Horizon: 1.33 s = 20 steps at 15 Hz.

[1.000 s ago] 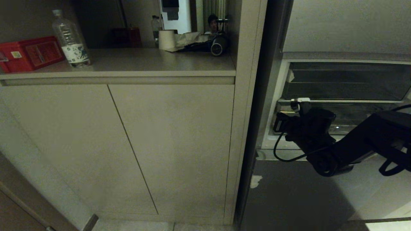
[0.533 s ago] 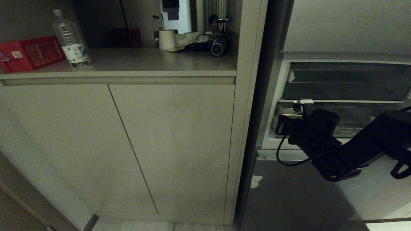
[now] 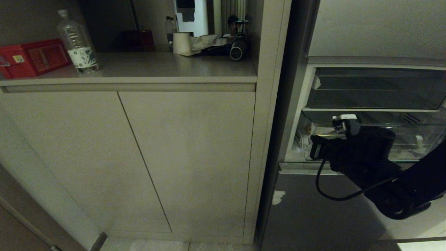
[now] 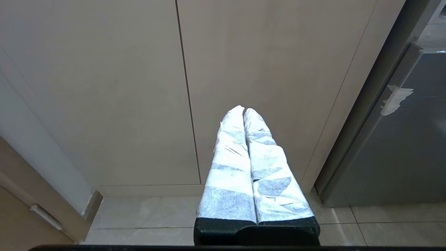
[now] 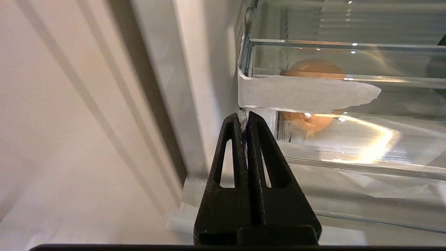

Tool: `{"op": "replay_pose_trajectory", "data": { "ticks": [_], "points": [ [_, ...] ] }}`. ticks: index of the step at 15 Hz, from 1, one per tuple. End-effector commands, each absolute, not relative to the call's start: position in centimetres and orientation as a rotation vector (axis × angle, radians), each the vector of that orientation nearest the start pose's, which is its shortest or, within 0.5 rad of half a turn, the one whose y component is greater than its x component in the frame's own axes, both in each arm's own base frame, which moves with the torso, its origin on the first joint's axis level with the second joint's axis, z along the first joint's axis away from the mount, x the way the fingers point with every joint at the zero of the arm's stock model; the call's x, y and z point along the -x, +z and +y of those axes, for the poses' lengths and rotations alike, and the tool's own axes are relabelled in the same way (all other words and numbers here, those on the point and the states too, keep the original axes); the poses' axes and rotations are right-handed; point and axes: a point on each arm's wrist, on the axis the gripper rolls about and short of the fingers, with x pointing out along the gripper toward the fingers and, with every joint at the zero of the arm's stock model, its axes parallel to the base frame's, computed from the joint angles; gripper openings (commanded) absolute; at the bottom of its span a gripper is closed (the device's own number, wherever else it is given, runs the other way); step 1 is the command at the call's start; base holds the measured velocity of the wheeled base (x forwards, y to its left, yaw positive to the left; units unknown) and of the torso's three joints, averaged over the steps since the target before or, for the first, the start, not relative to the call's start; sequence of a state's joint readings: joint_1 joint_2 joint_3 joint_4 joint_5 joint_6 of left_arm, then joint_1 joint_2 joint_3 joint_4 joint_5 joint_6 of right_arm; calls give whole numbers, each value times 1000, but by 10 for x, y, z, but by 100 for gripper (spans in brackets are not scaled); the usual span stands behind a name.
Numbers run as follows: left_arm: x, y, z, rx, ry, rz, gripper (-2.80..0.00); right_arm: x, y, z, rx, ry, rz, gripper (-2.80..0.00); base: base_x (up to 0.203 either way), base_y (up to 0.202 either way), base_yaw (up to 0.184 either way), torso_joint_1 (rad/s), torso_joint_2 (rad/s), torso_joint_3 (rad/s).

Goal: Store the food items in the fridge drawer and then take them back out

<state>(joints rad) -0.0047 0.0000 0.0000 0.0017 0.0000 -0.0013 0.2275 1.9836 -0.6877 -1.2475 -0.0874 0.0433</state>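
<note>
The fridge drawer [image 3: 421,136] is a clear bin standing partly out of the fridge, with white tape [image 5: 306,94] on its front lip. Inside lies a tan-orange lump [image 5: 313,68], at the drawer's left end [image 3: 308,129]. A dark rounded shape [image 5: 437,66] shows at the drawer's far side. My right gripper [image 5: 243,118] is shut, its tips pinched on the drawer's front lip at the left corner, just under the tape. The right arm [image 3: 362,153] covers the drawer's middle. My left gripper [image 4: 244,111] is shut and empty, parked low before the cabinet doors.
A shallower clear bin [image 3: 376,87] sits above the drawer. A grey lower fridge door [image 3: 313,209] stands below it. Left of the fridge is a beige cabinet [image 3: 184,157]; its counter holds a water bottle [image 3: 77,43], a red box [image 3: 33,57] and a paper roll [image 3: 181,42].
My right arm has drawn back toward the lower right of the head view, and the drawer has slid out with it. Its clear front now stands out of the fridge.
</note>
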Motion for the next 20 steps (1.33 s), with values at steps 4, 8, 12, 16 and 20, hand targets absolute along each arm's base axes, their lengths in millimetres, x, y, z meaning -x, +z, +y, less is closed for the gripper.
{"op": "replay_pose_trajectory", "data": {
  "ticks": [4, 8, 12, 16, 20],
  "points": [
    [23, 75, 0, 2, -5, 3, -280, -289, 136, 69, -40, 146, 54, -252, 0, 0, 0, 0, 0, 0],
    [23, 75, 0, 2, -5, 3, -280, -277, 134, 67, -48, 149, 72, 0, 0, 0, 0, 0, 0, 0],
    [23, 75, 0, 2, -5, 3, -280, -245, 134, 68, -48, 181, 100, 0, 0, 0, 0, 0, 0, 0],
    [23, 75, 0, 2, -5, 3, -280, -220, 157, 59, -59, 162, 35, 0, 0, 0, 0, 0, 0, 0],
    [23, 75, 0, 2, -5, 3, -280, -231, 193, 38, -45, 59, 74, 0, 0, 0, 0, 0, 0, 0]
  ]
}}
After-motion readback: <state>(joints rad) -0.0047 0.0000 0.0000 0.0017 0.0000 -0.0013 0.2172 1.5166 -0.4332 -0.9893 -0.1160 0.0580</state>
